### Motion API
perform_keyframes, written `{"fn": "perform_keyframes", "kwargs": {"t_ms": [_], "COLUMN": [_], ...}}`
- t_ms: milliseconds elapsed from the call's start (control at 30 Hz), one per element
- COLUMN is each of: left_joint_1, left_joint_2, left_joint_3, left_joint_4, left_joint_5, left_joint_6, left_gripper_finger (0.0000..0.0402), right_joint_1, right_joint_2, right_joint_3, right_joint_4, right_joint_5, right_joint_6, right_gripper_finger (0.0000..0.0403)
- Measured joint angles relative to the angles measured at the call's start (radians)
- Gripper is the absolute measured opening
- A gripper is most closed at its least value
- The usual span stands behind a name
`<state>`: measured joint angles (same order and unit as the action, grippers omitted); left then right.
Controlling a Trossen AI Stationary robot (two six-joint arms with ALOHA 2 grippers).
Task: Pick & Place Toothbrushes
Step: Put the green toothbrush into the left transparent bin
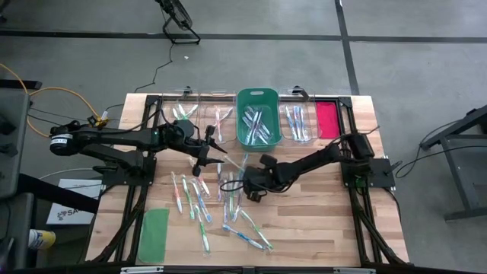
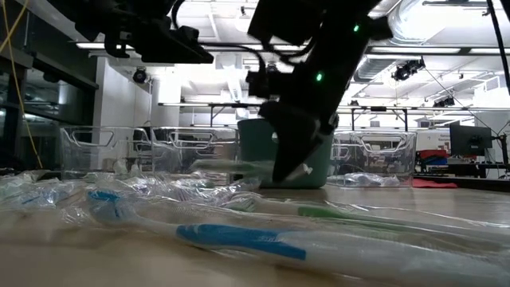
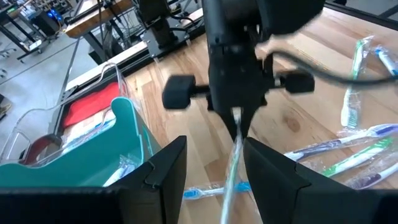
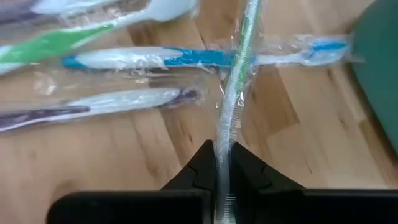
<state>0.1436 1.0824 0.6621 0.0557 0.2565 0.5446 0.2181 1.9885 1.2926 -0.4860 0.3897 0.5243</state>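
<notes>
The right gripper point(image 4: 219, 177) is pinching a wrapped green-handled toothbrush point(image 4: 235, 81) by one end, its fingers closed tight on the wrapper, just in front of the green bin point(image 1: 258, 116) near the middle of the table point(image 1: 319, 221). The brush is held up above a blue one point(image 4: 186, 57) at its far end, so this looks like the moment just after the grasp, with the lift under way. The left gripper point(image 3: 211, 168) is hovering just left of the green bin, its fingers partly apart and holding nothing. More toothbrushes point(image 1: 199, 199) are lying scattered in front of the bin, and some are already inside it. To my eye, the next move is calling for a clean finish to the raise without dragging the blue brush along, then a handover to the left gripper.
</notes>
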Motion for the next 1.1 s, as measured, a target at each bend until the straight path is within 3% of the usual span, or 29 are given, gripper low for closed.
{"fn": "perform_keyframes", "kwargs": {"t_ms": [367, 567, 700, 867, 1100], "left_joint_1": [0.0, -0.004, -0.044, -0.122, -0.216], "left_joint_2": [0.0, 0.0, 0.0, 0.0, 0.0], "left_joint_3": [0.0, 0.0, 0.0, 0.0, 0.0], "left_joint_4": [0.001, 0.005, 0.004, 0.003, 0.001], "left_joint_5": [-0.009, -0.034, -0.111, -0.242, -0.426], "left_joint_6": [0.002, 0.151, 0.294, 0.479, 0.637], "left_gripper_finger": [0.0155, 0.0155, 0.0155, 0.0155, 0.0155], "right_joint_1": [0.105, 0.084, 0.059, 0.023, -0.002], "right_joint_2": [-0.194, -0.24, -0.243, -0.243, -0.243], "right_joint_3": [0.0, 0.0, 0.0, 0.0, 0.0], "right_joint_4": [-0.084, -0.099, -0.056, 0.041, 0.136], "right_joint_5": [0.153, 0.055, 0.037, -0.068, -0.124], "right_joint_6": [0.081, 0.083, 0.082, 0.077, 0.048], "right_gripper_finger": [0.0013, 0.0013, 0.0013, 0.0013, 0.0014]}}
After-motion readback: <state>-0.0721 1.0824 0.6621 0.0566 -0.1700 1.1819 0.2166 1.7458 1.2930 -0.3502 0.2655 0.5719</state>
